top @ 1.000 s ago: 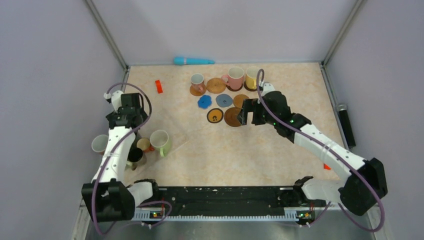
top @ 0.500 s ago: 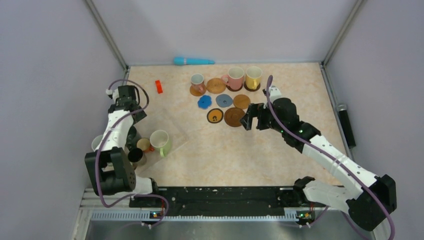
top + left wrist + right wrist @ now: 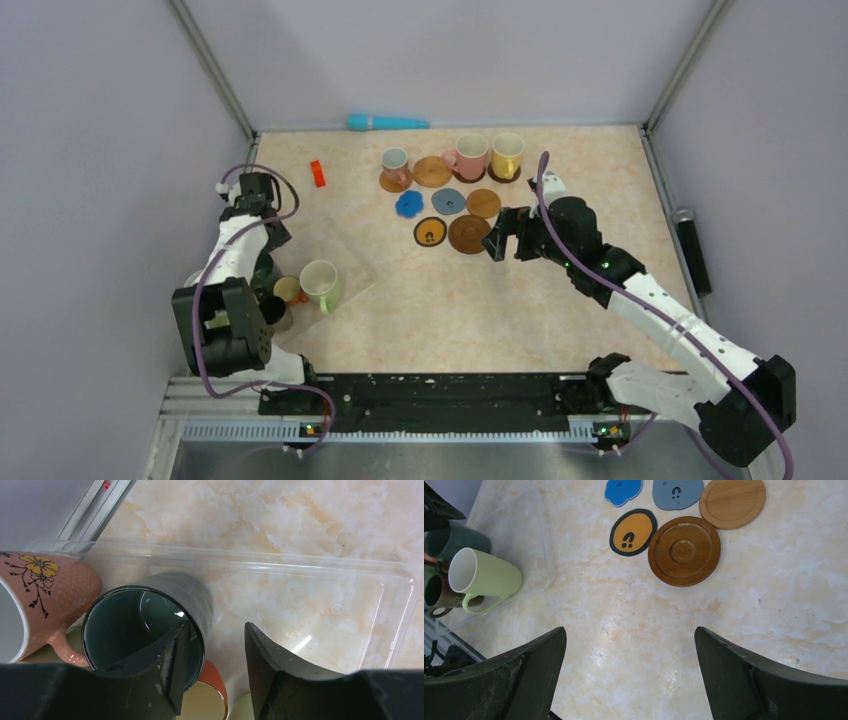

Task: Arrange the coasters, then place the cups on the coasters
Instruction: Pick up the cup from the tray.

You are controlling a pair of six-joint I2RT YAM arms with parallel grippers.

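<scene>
Cup pick, left side. Left end effector (image 3: pixel 216 630) is half-open and straddles the wall of the dark cup (image 3: pixel 145 620): one finger inside the mouth, the other outside. There is a visible gap between the outer finger and the wall, so no grip yet.

The dark cup sits in the clear tray (image 3: pixel 350 570) at the left edge of the worktop (image 3: pixel 500 300). It is pressed against the pink flowered cup (image 3: pixel 45 590), with an orange cup (image 3: pixel 214 682) just below its rim. The pale green cup (image 3: pixel 484 575) lies in the same tray.

Right end effector (image 3: pixel 630 630) is spread wide, grasping nothing, and hangs just beside the coaster group.

Coasters are laid out mid-worktop. Five look free:
- dark wooden coaster (image 3: pixel 684 550)
- black-rimmed orange coaster (image 3: pixel 633 531)
- blue scalloped coaster (image 3: pixel 623 489)
- grey-blue coaster (image 3: pixel 677 491)
- light wooden coaster (image 3: pixel 732 502)

At the back, the small cream cup (image 3: pixel 395 160), pink cup (image 3: pixel 470 155) and yellow cup (image 3: pixel 507 152) stand on coasters. The tan coaster (image 3: pixel 432 171) between them is bare.

To do this step well:
- Seat the fingers deeper over the rim before clamping, so the wall is pinched squarely and not at the lip.
- Lift straight out, since the neighbours touch and may drag.
- Watch that the light tray does not ride up.
- Turn the cup upright and centre it on a free coaster.
</scene>
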